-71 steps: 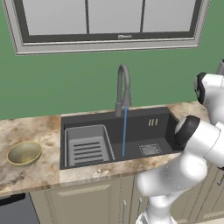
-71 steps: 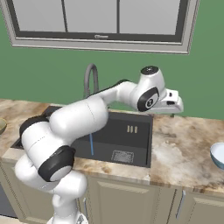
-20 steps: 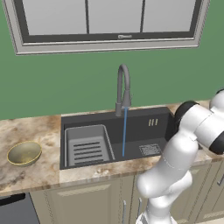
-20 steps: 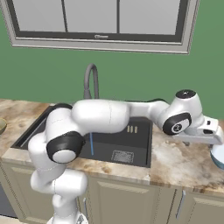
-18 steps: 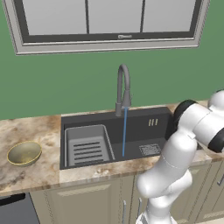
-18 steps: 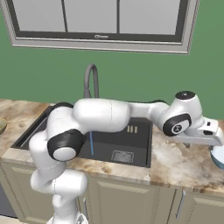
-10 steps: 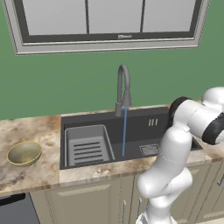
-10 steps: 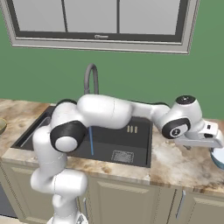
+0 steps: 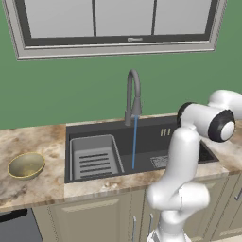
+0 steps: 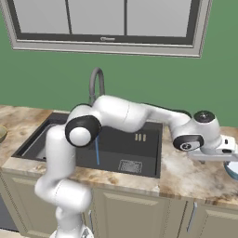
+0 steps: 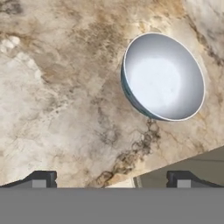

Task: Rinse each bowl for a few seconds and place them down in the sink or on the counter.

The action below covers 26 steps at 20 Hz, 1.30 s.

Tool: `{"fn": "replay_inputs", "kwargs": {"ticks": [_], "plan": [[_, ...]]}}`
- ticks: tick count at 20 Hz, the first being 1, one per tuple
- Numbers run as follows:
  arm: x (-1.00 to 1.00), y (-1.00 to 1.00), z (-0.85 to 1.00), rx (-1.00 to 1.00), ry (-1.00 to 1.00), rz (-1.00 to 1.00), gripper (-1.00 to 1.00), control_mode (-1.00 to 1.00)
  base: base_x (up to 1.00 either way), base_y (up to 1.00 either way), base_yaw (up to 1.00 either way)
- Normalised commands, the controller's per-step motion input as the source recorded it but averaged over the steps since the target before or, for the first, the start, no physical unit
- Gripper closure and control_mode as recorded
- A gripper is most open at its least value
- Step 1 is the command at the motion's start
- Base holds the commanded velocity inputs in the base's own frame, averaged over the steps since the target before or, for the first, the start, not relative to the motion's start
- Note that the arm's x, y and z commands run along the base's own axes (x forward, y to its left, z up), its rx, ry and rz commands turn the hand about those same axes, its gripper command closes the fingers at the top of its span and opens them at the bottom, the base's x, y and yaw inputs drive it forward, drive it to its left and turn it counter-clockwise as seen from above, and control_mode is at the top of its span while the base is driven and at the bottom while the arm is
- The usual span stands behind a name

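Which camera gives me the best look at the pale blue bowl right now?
The hand view: the pale blue bowl sits whole and upright on the counter, ahead of the open gripper. The right base view catches just a sliver of the bowl at the frame's right edge, past the hand.

Pale blue bowl (image 10: 232, 169) cut by right edge, partly behind hand; sink (image 9: 160, 137) left part partly hidden by arm.

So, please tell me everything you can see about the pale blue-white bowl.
The pale blue-white bowl is small and round, with a smooth, whitish inside, a thin light rim and a darker blue outer wall. It looks glazed and empty. It sits upright on the speckled counter, near the counter's front edge, to the right of the sink. Nothing else touches it; the open gripper hovers close by.
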Motion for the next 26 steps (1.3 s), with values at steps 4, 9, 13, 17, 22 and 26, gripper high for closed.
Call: {"fn": "replay_inputs", "kwargs": {"ticks": [4, 9, 13, 17, 22, 26], "plan": [[0.23, -0.36, 0.1, 0.1, 0.0, 0.12, -1.0, -1.0, 0.0, 0.0, 0.0], [0.09, -0.1, -0.04, 0.05, 0.01, 0.1, -1.0, -1.0, 0.0, 0.0, 0.0], [0.0, 0.03, -0.14, 0.01, 0.0, 0.08, -1.0, -1.0, 0.0, 0.0, 0.0], [0.0, 0.23, -0.03, 0.0, 0.0, 0.08, -1.0, -1.0, 0.0, 0.0, 0.0], [0.01, 0.31, -0.12, -0.03, -0.03, 0.06, -1.0, -1.0, 0.0, 0.0, 0.0], [0.04, 0.31, -0.19, -0.06, -0.03, 0.04, -1.0, -1.0, 0.0, 0.0, 0.0]]}}
